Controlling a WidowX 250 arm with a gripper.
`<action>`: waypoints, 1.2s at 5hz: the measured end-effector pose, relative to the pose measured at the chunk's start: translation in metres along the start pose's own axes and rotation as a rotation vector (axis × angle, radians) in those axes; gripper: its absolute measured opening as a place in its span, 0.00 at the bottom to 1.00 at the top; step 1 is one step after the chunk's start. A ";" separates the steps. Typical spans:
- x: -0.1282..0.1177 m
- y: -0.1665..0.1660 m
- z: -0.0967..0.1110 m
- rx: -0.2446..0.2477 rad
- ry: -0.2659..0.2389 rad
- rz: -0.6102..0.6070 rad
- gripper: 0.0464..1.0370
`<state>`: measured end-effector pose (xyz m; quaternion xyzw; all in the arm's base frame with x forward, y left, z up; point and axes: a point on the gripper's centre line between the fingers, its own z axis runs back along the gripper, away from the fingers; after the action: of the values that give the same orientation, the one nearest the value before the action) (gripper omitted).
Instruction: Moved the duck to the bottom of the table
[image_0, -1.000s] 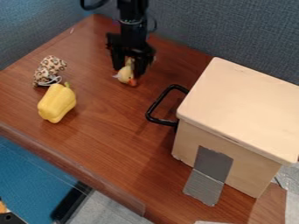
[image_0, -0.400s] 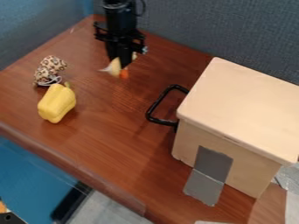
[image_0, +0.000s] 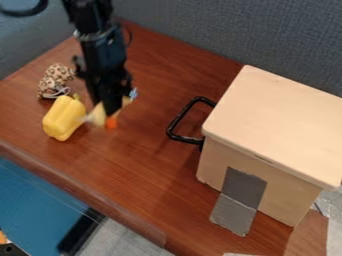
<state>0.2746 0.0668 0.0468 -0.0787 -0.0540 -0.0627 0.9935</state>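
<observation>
the black gripper (image_0: 111, 108) has its fingers clamped on the duck (image_0: 99, 114), whose yellow body pokes out on both sides of them, with the orange part just below the tips and a pale wisp to the view's left. its long axis seems to run across the fingers, though blur keeps me from being sure. the duck looks to be held above the wood, but how high i can't tell. just left of the fingers, near the wisp, sits the yellow pepper (image_0: 64, 118); beyond it, up and left, the leopard-print toy (image_0: 56, 80). to their right is the black handle (image_0: 179, 120) of the pale box (image_0: 274, 120). what the coming move turns on: the table's near edge (image_0: 100, 196) lies below the fingers in the view, so the only arm should carry the duck that way, clear of the pepper, before lowering it.
</observation>
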 end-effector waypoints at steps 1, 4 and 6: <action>-0.021 -0.021 -0.010 0.009 0.019 -0.087 0.13; -0.031 -0.037 -0.014 0.149 0.017 -0.155 0.76; -0.038 -0.039 0.017 0.180 0.001 -0.163 0.97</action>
<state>0.2304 0.0360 0.0646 0.0154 -0.0651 -0.1380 0.9882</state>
